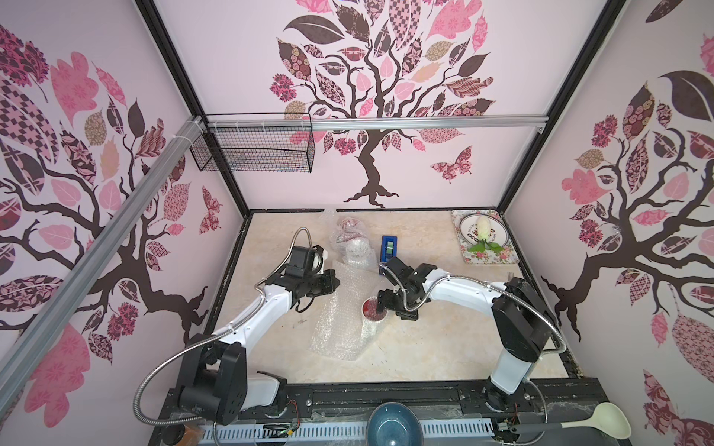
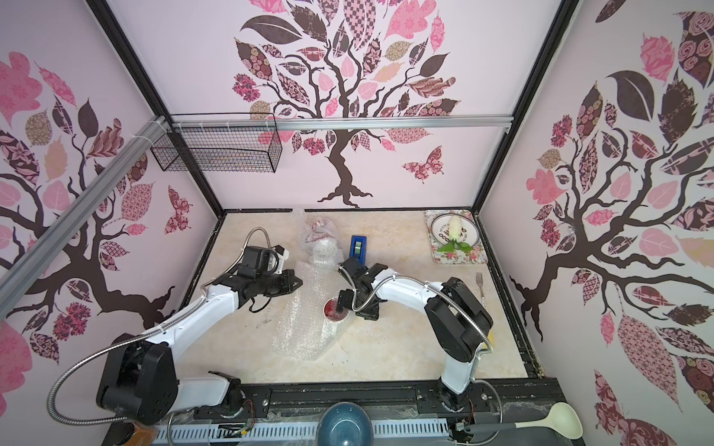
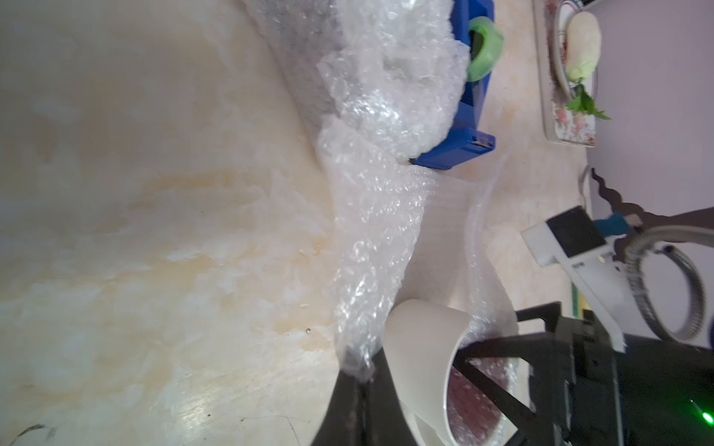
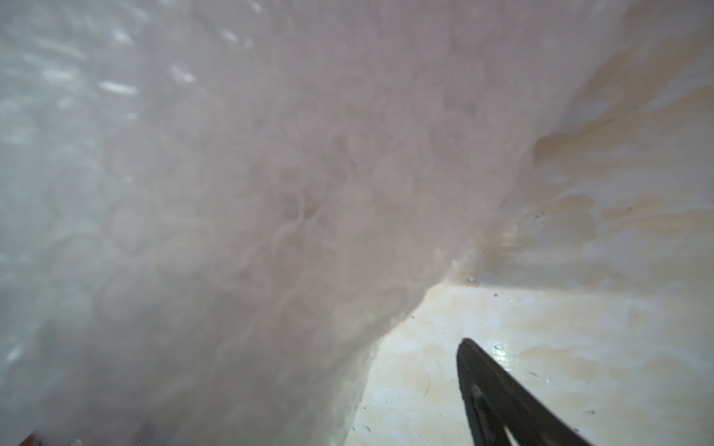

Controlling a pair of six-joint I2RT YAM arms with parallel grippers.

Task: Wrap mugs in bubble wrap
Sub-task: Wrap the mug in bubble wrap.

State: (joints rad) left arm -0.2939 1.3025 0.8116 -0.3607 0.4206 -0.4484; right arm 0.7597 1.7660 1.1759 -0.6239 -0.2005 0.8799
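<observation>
I am pinching the raised left edge of the clear bubble wrap sheet (image 1: 340,328) in my left gripper (image 3: 361,382), jaws closed tight on the plastic. That edge is standing up off the beige marble-look tabletop (image 1: 429,347) while the rest is lying flat. My right gripper (image 1: 391,309) is hanging over the white ceramic mug with the red inside (image 1: 373,310), which is standing mouth up at the sheet's right edge. In the right wrist view 1 finger (image 4: 498,386) is showing well off to the side and the other is hiding behind wrap, so the jaws are standing wide. I cannot tell whether either is touching the rim. Bare tabletop is lying open between the sheet's near edge and the black front rail (image 1: 386,397), and again to the right of the mug as far as the silver fork (image 2: 480,285) near the right edge. Toward the back wall the room is running tighter: 2 wrapped bundles, a red bundle (image 1: 347,228) and a pale bundle (image 1: 358,251), are sitting right at the sheet's far end, with 1 blue tape dispenser holding green tape (image 1: 389,247) just beside them. I am counting 1 loose sheet, 1 bare mug, 1 floral tray (image 1: 506,256) in the back right corner, and 1 dark blue bowl (image 1: 392,424) and 1 pale ladle (image 1: 602,421) beyond the rail.
</observation>
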